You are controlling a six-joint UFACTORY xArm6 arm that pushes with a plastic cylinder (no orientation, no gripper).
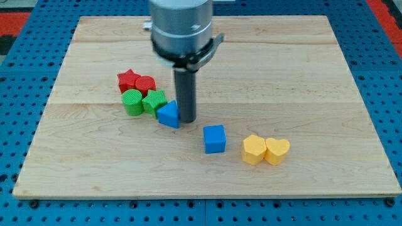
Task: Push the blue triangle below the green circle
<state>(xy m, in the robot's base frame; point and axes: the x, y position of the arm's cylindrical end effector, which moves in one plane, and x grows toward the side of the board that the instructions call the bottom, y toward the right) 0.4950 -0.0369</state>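
**Rod Tip at the Blue Triangle, Right of the Green Blocks**

Where the wooden board (326, 75) fills most of the view, the arm enters from the view's top as a grey cylindrical housing (182, 28), with the dark rod hanging straight down from it, upright and not tilted. The arm carries no claw, so there is no opening or grasp to report; the rod ends in my tip (186, 120), which rests on the board touching the right side of the blue triangle (168, 115).

The blue triangle lies near the board's centre, slightly toward the view's left. Its apex appears to point toward the view's top, though a long axis cannot be made out. It sits just beside the green star, at that block's lower right. The green circle (132, 102) stands touching the green star on its left, so the blue triangle is to the lower right of the green circle, not directly beneath it.

Above the green pair sit the red star (129, 80) and a red block (146, 84), touching each other. A blue cube (215, 139) stands apart to the lower right of the tip. Farther right, two yellow blocks (266, 150) touch side by side.
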